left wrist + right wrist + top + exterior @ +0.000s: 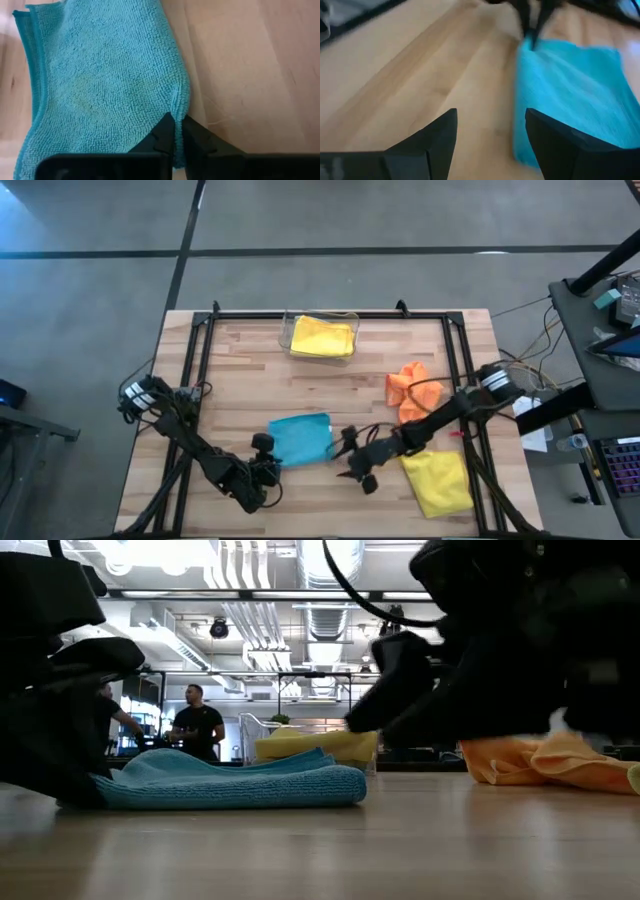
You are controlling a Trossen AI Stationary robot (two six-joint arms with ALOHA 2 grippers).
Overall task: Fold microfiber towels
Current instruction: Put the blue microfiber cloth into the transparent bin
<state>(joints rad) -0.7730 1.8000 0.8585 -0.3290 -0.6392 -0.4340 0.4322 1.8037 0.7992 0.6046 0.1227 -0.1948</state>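
A light blue towel (300, 438) lies folded on the wooden table, near its front middle; the low view shows its stacked layers (230, 782). My left gripper (268, 468) is shut on its near-left edge (175, 131). My right gripper (347, 457) hovers open just off the towel's near-right side; the right wrist view shows the towel (570, 85) ahead of its spread fingers (490, 137). An orange towel (408, 385) lies crumpled at the right. A yellow towel (440, 482) lies flat at the near right. Another yellow towel (322, 337) lies in a clear bin. My left gripper pinches the blue towel's edge (178, 107) between its two fingers, close to the near-left corner. The fingers slant down from the table's near-left side. The cloth puckers into a small ridge just ahead of the fingertips; the rest lies flat on the table. How many layers are held, I cannot tell.
The clear plastic bin (290, 330) stands at the table's far middle. A black frame (200, 350) runs along the table's sides and far edge. Bare wood lies left of the blue towel and between it and the bin. People stand in the room beyond (195, 720).
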